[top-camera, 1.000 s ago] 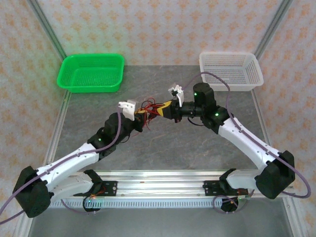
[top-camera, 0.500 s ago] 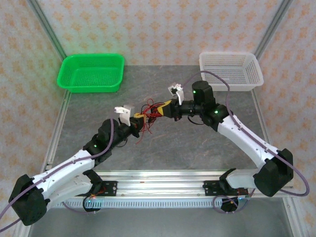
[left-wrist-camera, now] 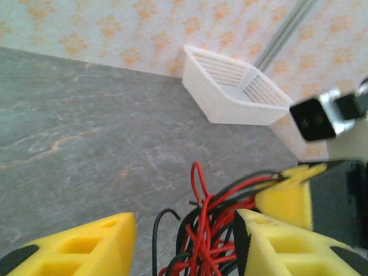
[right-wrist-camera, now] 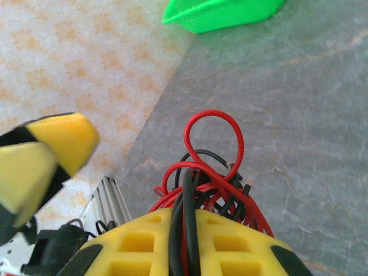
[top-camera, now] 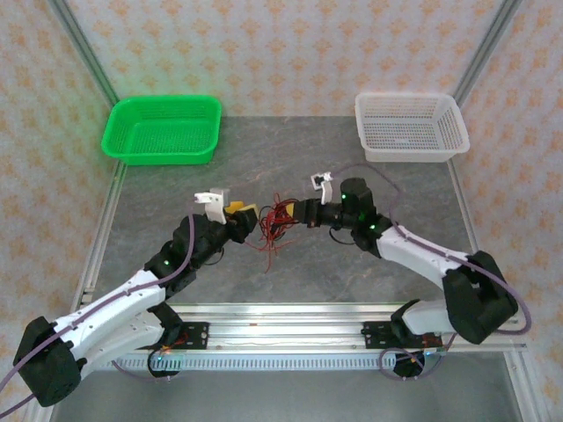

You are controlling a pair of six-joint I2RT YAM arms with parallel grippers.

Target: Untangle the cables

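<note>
Nearest us, the left gripper [left-wrist-camera: 184, 223] sits just left of the cables [top-camera: 277, 217], its fingers spread wide. The tangle's loose red and black loops lie between them, unpinched. The right gripper [right-wrist-camera: 187, 221] is clamped on the tangle's right end, so the bundle runs left to right between the two. We judge the left arm best placed to take a strand and draw it leftward. Well beyond the tangle, the green basket [top-camera: 163, 151] and the white basket [top-camera: 413, 151] both hold nothing.

Robot lab cell, aluminium frame [top-camera: 85, 53], wallpapered panels [top-camera: 281, 53], green basket [top-camera: 158, 156], white basket [top-camera: 409, 151]
</note>
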